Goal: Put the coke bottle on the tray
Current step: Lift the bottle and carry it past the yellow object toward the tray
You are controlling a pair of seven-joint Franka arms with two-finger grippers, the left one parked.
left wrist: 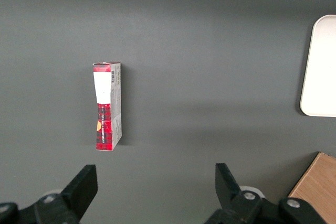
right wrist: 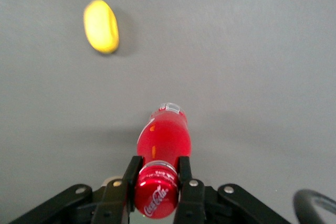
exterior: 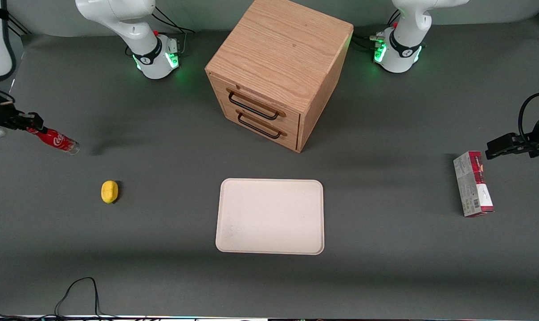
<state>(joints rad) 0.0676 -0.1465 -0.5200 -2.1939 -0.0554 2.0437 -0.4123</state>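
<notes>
Coke bottle [right wrist: 163, 139], slim and red with white script logo, red cap and clear base, hangs upright above the grey bench [exterior: 162, 276], its neck clamped in the gripper [right wrist: 157, 179] jaws, near a lemon [exterior: 109, 191], well apart from the cream tray [exterior: 270, 216].

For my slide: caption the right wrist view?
Gripper holds the coke bottle by its neck above the table, lemon nearby.

Front view high, downward; wrist views close (front, left-wrist share tray [exterior: 269, 216]).
</notes>
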